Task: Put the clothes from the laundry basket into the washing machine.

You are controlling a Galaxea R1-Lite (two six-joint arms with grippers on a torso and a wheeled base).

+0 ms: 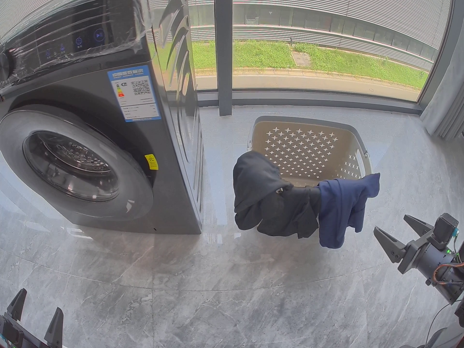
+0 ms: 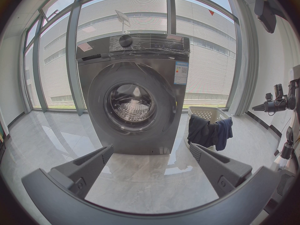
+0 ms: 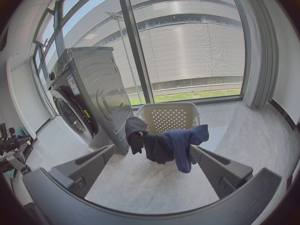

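Left gripper point(image 1: 39, 301) and right gripper point(image 1: 392, 224) gape empty; washing machine point(image 1: 87, 93) wears a blue-edged label point(image 1: 134, 93), print too small.

Ahead of right gripper point(image 1: 392, 224): laundry basket point(image 1: 309, 146) near wall, front side hidden under dark garment point(image 1: 266, 199) and blue garment point(image 1: 343, 209); basket floor hidden too. Ahead of left gripper point(image 1: 39, 301): washing machine point(image 1: 96, 122) top cut off at edge; drum contents behind glass, cannot tell.
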